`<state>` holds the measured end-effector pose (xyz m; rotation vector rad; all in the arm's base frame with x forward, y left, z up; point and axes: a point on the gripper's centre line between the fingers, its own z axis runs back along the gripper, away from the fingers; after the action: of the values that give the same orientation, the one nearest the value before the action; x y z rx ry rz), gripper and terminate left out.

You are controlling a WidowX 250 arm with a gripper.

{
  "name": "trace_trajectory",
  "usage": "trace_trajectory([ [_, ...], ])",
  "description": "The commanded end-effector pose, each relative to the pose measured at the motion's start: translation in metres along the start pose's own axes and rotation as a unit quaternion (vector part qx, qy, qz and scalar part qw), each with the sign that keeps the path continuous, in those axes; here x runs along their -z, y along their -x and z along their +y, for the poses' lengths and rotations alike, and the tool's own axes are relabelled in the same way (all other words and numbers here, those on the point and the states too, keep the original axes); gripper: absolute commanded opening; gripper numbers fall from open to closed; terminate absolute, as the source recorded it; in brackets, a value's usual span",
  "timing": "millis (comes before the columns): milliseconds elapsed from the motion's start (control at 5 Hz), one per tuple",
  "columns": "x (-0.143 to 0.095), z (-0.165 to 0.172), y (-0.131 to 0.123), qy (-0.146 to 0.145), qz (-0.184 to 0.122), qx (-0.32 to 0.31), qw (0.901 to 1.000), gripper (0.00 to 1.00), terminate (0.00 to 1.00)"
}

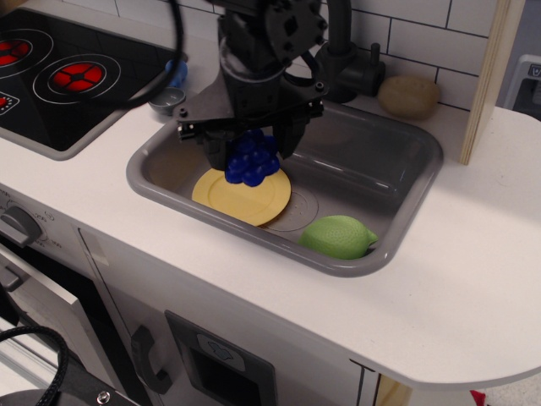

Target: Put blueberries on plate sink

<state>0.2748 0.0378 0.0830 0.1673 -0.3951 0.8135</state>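
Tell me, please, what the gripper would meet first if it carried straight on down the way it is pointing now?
Probably the plate. The gripper points down into the sink with the blueberries held between its jaws, above the plate's far part, so the berries would likely touch first; depth is unclear.

The plate (241, 197) is laid in the left part of the sink (420, 180). The blueberries (252, 159) are held over its rear edge. The lemon-shaped toy (338, 237) is placed right of the plate.
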Motion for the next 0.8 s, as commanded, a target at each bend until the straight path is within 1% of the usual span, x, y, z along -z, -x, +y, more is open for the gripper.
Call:
trace_trajectory([
  [0,0.026,0.006,-0.030,-0.039,-0.032,-0.015,0.9986,0.00,0.00],
  [200,0.050,0.012,-0.035,-0.054,-0.037,-0.010,0.9978,0.00,0.00],
  [400,0.070,0.012,-0.038,-0.057,-0.037,-0.008,0.9977,0.00,0.00],
  [600,0.080,0.004,-0.040,-0.050,-0.032,-0.004,0.9982,0.00,0.00],
])
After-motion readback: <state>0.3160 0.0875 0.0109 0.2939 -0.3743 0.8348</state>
